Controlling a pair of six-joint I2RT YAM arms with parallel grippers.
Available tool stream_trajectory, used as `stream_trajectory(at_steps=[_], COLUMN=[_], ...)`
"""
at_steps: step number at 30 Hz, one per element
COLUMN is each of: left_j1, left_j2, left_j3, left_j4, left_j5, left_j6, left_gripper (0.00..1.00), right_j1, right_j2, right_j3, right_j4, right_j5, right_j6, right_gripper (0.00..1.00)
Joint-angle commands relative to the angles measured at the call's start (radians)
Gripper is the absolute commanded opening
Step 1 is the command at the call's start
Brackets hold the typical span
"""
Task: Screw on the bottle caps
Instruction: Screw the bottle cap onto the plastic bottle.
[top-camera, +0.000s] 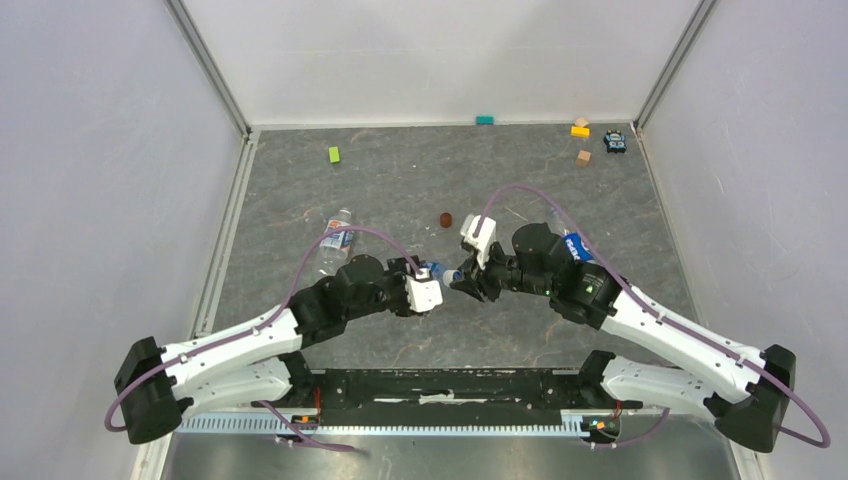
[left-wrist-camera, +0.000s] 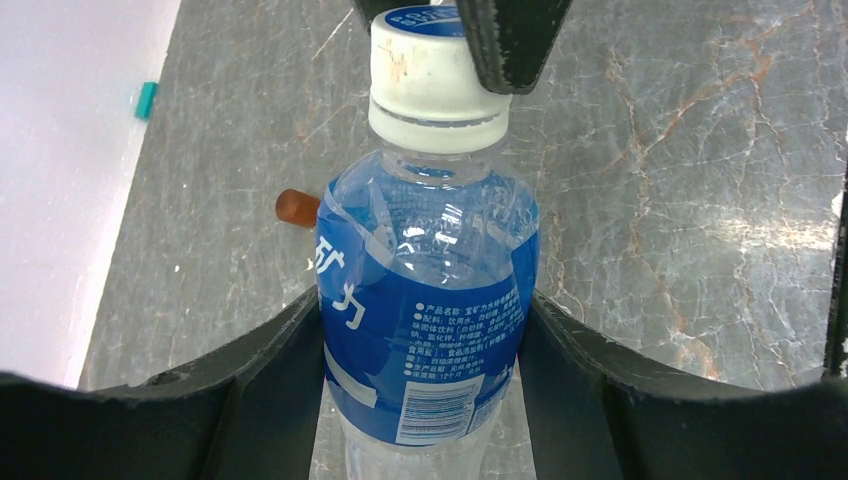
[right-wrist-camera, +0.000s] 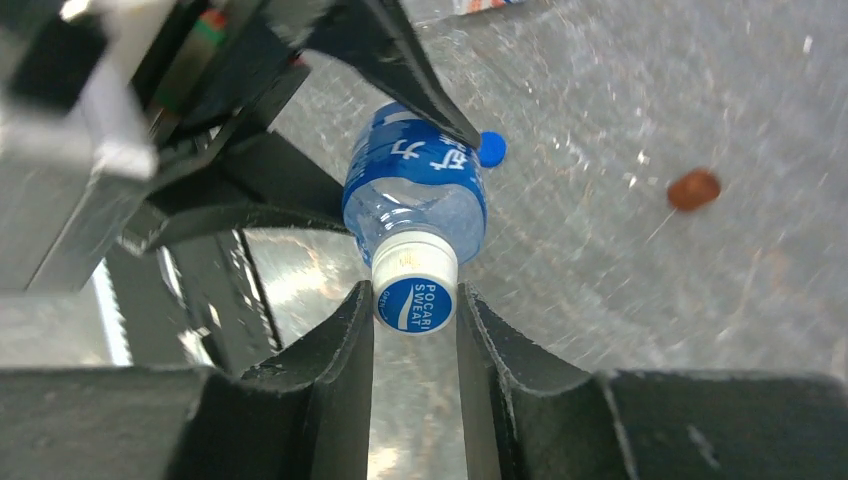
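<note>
A small clear bottle (left-wrist-camera: 425, 300) with a blue-and-white label is held off the table, and my left gripper (left-wrist-camera: 425, 325) is shut on its body. A whitish cap (right-wrist-camera: 415, 290) with a blue top sits on the bottle's neck, and my right gripper (right-wrist-camera: 415, 305) is shut on its sides. In the top view the two grippers meet tip to tip, the left gripper (top-camera: 428, 285) facing the right gripper (top-camera: 460, 280). A solid blue cap (right-wrist-camera: 491, 148) lies loose on the table beyond the bottle. A second bottle (top-camera: 337, 240) lies on its side at the left. A third bottle (top-camera: 577, 246) shows partly behind my right arm.
A dark red-brown disc (top-camera: 446, 220) lies just beyond the grippers. Toy blocks sit near the back wall: green (top-camera: 334, 154), teal (top-camera: 485, 120), yellow (top-camera: 580, 130), tan (top-camera: 584, 157), and a small dark toy (top-camera: 615, 142). White walls close in the table on three sides.
</note>
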Motion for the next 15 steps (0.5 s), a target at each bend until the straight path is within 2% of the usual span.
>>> stream_trajectory(at_steps=[1, 4, 10, 12, 15], left_j1=[-0.005, -0.005, -0.005, -0.005, -0.005], left_j2=[-0.026, -0.022, -0.017, -0.016, -0.016], left_j3=[0.016, 0.014, 0.014, 0.014, 0.015], left_j4=[0.106, 0.106, 0.103, 0.102, 0.101], left_j5=[-0.018, -0.025, -0.029, -0.028, -0.027], left_j6=[0.018, 0.023, 0.026, 0.025, 0.026], left_gripper=[0.02, 0.02, 0.02, 0.02, 0.02], right_j1=[0.005, 0.005, 0.005, 0.005, 0.005], right_j2=[-0.011, -0.026, -0.106, -0.149, -0.211], right_j3=[0.017, -0.003, -0.023, -0.033, -0.056], right_j4=[0.061, 0.101, 0.200, 0.224, 0.254], right_j5=[0.129, 0.117, 0.108, 0.159, 0.141], right_j6=[0.474, 0.518, 0.370, 0.332, 0.197], right_gripper=[0.00, 0.01, 0.27, 0.32, 0.39])
